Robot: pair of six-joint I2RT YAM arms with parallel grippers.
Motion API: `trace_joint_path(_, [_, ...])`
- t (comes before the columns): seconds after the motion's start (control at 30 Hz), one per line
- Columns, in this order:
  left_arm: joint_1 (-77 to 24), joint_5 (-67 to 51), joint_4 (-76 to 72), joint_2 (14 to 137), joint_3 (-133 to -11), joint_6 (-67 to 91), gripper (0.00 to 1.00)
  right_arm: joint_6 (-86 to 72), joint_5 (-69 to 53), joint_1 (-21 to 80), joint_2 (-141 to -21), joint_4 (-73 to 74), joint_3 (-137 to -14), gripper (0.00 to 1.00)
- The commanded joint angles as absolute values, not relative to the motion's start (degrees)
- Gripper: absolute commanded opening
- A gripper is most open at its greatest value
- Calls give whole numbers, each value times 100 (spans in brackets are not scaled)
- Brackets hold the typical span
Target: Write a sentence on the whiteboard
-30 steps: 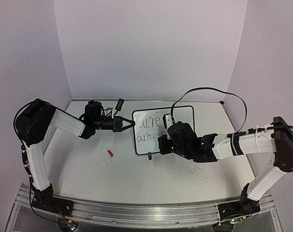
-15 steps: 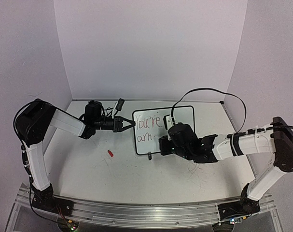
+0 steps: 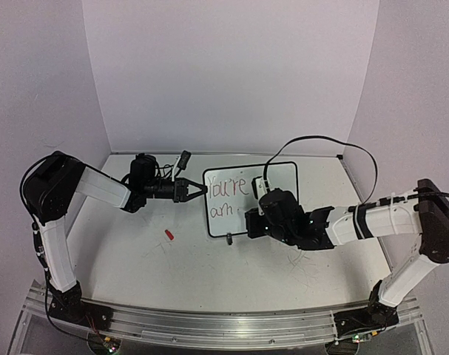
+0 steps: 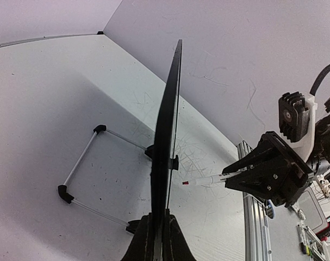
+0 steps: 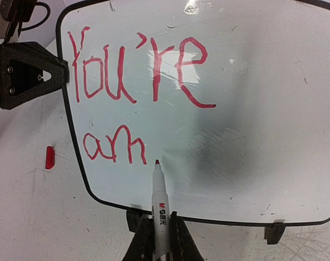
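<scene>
The thin red handwritten sentence (image 5: 133, 81) sits at the upper left of the right wrist view, on the small white whiteboard (image 5: 251, 109) with its thin black frame. It reads "You're" above "am". The right gripper (image 5: 160, 231) is clamped tight round a white-barrelled red marker (image 5: 160, 198), whose tip is just right of the "m", at or barely off the glossy surface.

For the next letter, light pressure and short strokes at the line's height seem best, leaving room to the right. The left gripper (image 5: 60, 73), closed on the board's left frame edge, braces it. The board looks thin, rigid and slick on slender wire feet, so a hard push could slide it across the scuffed grey-white counter (image 3: 209, 274). A small red cap (image 5: 49, 157) lies at lower left.
</scene>
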State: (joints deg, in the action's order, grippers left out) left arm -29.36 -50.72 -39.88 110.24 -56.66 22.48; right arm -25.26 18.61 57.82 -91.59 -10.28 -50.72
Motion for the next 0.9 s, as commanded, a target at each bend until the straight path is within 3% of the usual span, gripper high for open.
trace_joint_path(0.0, [-3076,-5126,-3806,10829,-5822,2152,0,-2432,1942,5743,-9012,-1224,-5075,0])
trace_joint_path(0.87, [-3076,-5146,-3780,10832,-5820,2118,0,-2473,2188,5701,-9515,-1304,-5486,0])
